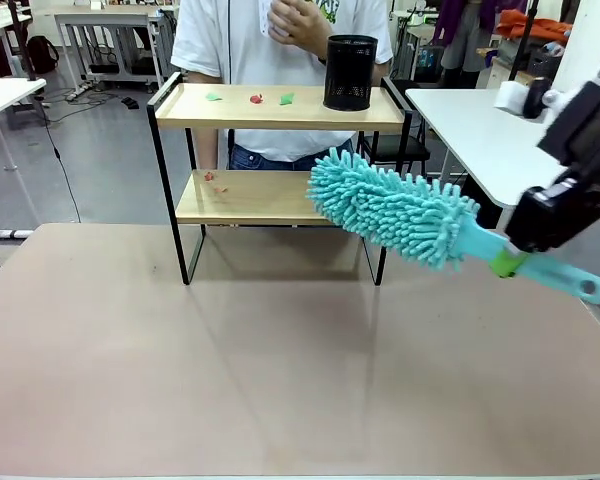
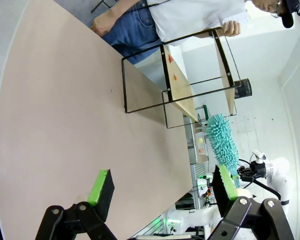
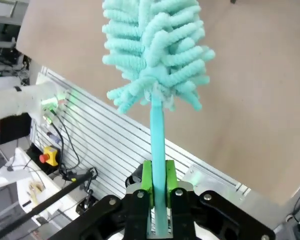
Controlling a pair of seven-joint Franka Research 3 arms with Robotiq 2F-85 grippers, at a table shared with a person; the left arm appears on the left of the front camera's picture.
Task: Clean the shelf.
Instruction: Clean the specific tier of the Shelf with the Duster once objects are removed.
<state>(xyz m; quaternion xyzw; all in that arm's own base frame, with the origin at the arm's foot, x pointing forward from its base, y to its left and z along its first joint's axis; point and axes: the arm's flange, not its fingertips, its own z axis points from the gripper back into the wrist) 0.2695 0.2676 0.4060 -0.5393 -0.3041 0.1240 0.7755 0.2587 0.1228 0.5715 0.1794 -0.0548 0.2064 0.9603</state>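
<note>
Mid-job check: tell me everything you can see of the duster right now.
The duster has a fluffy teal head of noodle-like strands, microfibre by the look, on a flat teal plastic handle with a small hole at its end. The right tool is shut on the handle a little behind the head, green pads on either side. It hangs above the table, head raised toward the right end of the lower board of the shelf; whether it touches the board I cannot tell.
</note>
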